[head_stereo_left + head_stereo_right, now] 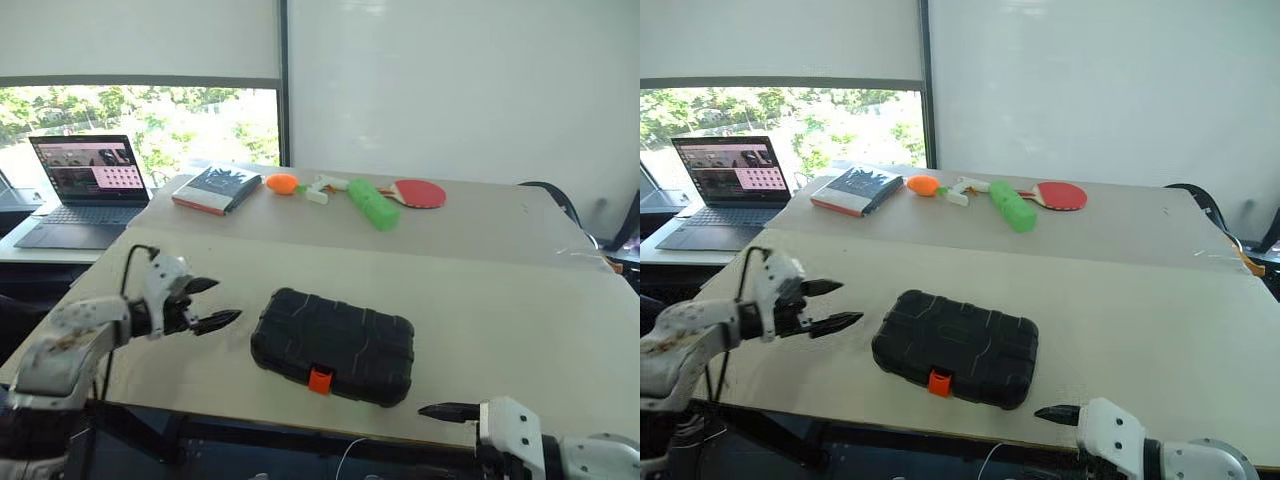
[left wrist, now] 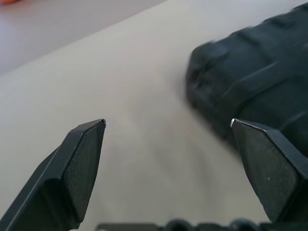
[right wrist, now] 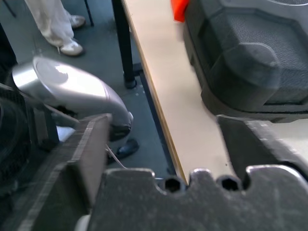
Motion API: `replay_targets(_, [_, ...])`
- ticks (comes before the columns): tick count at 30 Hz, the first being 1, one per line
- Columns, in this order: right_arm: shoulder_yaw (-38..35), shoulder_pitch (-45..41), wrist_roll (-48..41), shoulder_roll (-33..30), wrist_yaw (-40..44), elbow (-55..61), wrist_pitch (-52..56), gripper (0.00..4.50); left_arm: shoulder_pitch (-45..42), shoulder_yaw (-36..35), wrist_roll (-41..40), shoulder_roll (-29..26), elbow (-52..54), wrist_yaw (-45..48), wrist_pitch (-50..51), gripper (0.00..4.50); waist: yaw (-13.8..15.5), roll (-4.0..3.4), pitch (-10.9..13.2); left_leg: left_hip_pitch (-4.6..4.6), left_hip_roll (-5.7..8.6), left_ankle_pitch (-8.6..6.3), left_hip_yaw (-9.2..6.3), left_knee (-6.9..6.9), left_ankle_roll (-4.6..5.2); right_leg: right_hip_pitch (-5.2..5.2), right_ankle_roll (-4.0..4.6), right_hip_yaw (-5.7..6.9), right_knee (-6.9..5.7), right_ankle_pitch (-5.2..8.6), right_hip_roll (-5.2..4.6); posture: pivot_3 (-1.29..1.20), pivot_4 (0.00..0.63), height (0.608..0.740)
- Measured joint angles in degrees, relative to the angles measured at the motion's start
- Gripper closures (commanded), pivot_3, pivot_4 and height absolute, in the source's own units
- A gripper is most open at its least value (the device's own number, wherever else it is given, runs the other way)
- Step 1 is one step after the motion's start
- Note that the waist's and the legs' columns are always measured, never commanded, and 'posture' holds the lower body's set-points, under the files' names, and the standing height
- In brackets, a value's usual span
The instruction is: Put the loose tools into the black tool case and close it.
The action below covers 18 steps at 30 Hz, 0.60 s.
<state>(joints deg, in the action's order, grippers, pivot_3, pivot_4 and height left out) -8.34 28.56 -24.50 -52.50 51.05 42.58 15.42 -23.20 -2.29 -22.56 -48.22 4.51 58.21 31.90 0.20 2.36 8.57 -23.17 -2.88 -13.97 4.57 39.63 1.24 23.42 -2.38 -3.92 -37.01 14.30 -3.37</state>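
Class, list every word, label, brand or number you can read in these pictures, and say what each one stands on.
None can be read.
Laptop screen: pink and dark content, too small to read.
Book cover: print too blurred to read.
Black tool case: no lettering visible, only an orange latch.

The far table (image 1: 480,225) carries a dark book with a red edge (image 1: 217,189), an orange object (image 1: 282,183), a white item (image 1: 321,188), a green cylinder (image 1: 373,204) and a red table-tennis paddle (image 1: 418,193). An open laptop (image 1: 88,185) sits on a side desk (image 1: 25,252). A person's legs in light trousers (image 3: 52,24) stand on the floor.
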Motion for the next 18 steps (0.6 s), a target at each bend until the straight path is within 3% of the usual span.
replay_targets(1, [0.9,-1.0,0.1,0.0,-0.1,0.0,0.7,2.13,-2.0,2.0,1.2,0.0,-2.0,1.2,-1.1,1.02,0.0,0.01,0.0,-0.01,0.01,0.00,-0.01,-0.02,0.00,0.00,-0.07,0.01,0.00,-0.03,0.04,0.00,0.150,0.736])
replay_targets(7, [8.1,-7.7,3.6,0.8,-0.6,-1.3,2.6,4.28,-18.1,14.4,12.5,4.1,-20.7,8.3,-13.6,3.30,0.4,0.04,0.0,-0.43,0.10,-0.03,-0.05,-0.02,0.05,0.30,-0.19,0.00,0.00,0.05,0.09,0.00,0.150,0.736])
replay_targets(8, [8.9,-8.5,4.2,1.0,-0.6,-1.9,2.7,4.49,-20.6,15.9,14.3,5.5,-24.6,9.2,-16.3,3.63,0.5,0.04,0.0,-0.56,0.12,-0.03,-0.06,0.02,0.05,0.39,-0.22,0.00,0.00,0.04,0.09,0.00,0.150,0.736])
replay_targets(10, [10.7,-10.4,5.5,1.5,-0.9,-2.9,2.9,4.50,-24.7,17.7,16.9,8.2,-31.0,10.2,-20.4,4.41,0.5,0.06,0.0,-0.86,0.14,-0.02,-0.08,0.14,0.06,0.65,-0.29,-0.01,-0.01,-0.01,0.09,0.00,0.150,0.736])
replay_targets(18, [16.0,-18.1,9.1,4.0,-1.6,-6.4,5.2,4.50,-36.2,21.3,24.8,19.2,-53.9,10.7,-32.4,4.47,0.2,0.10,0.0,-1.08,0.18,-0.05,-0.15,0.23,0.12,0.79,-0.39,-0.02,0.02,-0.07,0.08,0.00,0.150,0.736])
